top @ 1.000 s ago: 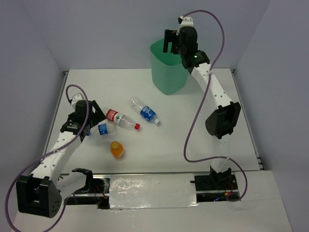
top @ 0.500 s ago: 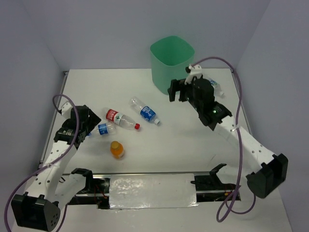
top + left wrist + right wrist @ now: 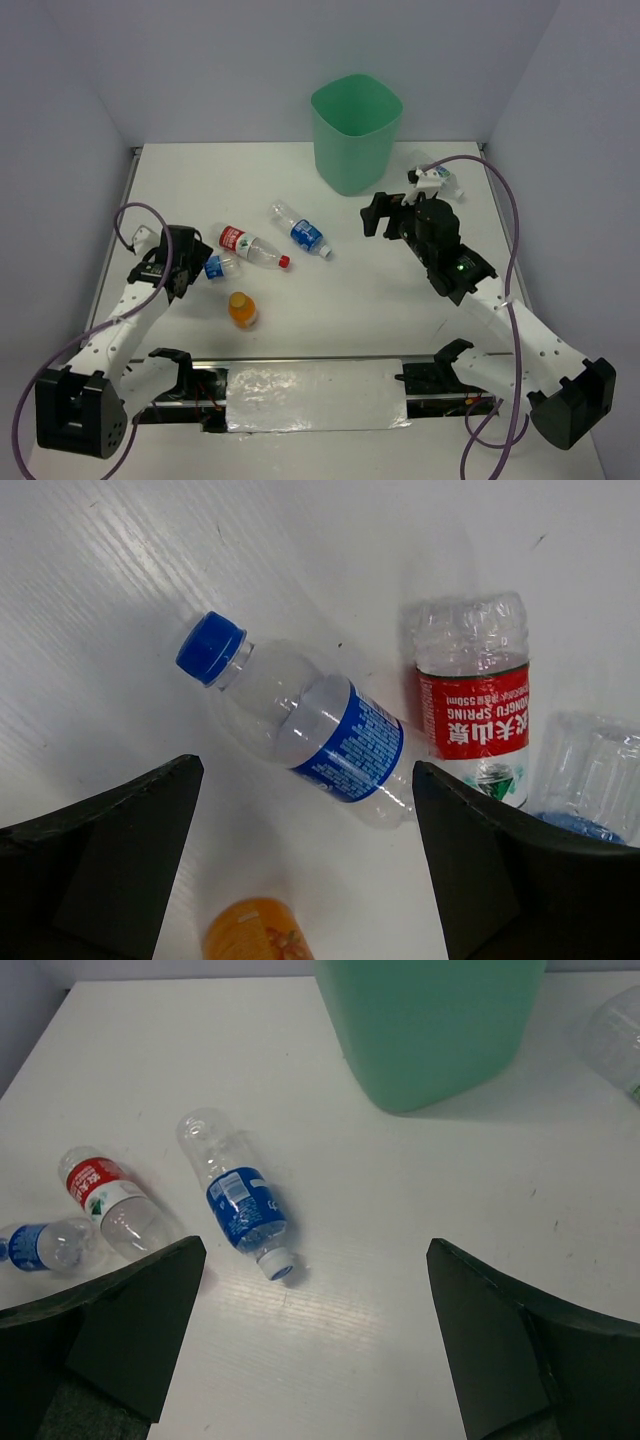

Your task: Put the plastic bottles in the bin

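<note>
The mint-green bin (image 3: 357,130) stands at the table's back, also in the right wrist view (image 3: 430,1020). A small blue-label bottle (image 3: 215,266) (image 3: 310,730), a red-white label bottle (image 3: 252,247) (image 3: 475,705), a second blue-label bottle (image 3: 301,231) (image 3: 240,1205) and an orange-capped bottle (image 3: 241,310) (image 3: 260,935) are on the table. My left gripper (image 3: 188,264) (image 3: 305,860) is open just above the small blue-label bottle. My right gripper (image 3: 385,215) (image 3: 315,1330) is open and empty, right of the second blue-label bottle.
Another clear bottle (image 3: 452,184) lies at the back right, partly hidden behind my right arm; it shows at the right wrist view's edge (image 3: 615,1035). The table's raised rim runs along the left and right sides.
My right arm has swung from over the bin to above the table's right-middle. My left gripper has shifted slightly toward the near side, staying by the small blue-label bottle.
</note>
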Tool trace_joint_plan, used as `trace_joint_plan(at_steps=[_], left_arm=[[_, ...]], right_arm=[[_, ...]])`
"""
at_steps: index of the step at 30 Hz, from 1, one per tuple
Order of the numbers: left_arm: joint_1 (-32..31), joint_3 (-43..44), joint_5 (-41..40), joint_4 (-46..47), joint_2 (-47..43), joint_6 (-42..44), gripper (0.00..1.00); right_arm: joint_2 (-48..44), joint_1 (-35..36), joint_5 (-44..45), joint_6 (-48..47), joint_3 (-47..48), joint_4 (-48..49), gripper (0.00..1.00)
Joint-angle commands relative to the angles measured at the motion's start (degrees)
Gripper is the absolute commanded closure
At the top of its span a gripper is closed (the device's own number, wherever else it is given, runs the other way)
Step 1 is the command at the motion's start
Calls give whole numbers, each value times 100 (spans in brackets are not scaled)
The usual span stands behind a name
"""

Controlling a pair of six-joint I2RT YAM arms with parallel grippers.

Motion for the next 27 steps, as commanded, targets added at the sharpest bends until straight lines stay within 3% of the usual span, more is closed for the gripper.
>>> trace_joint_plan(at_steps=[1,7,21,27], left_arm=[[46,-102,-161,540,215,-622,1],[81,-31,-205,514,742,-992,1],[151,-559,-223,1525,1463,-1529,3],[168,-393,-267,1412,1700,-1502,34]], right_arm=[[-89,-15,159,40,-83,102,0],[-80,-24,264,-39,-171,32,0],[-238,-51,414,-144,-268,-47,0],[-440,-60,458,-101,-268,-170,0]])
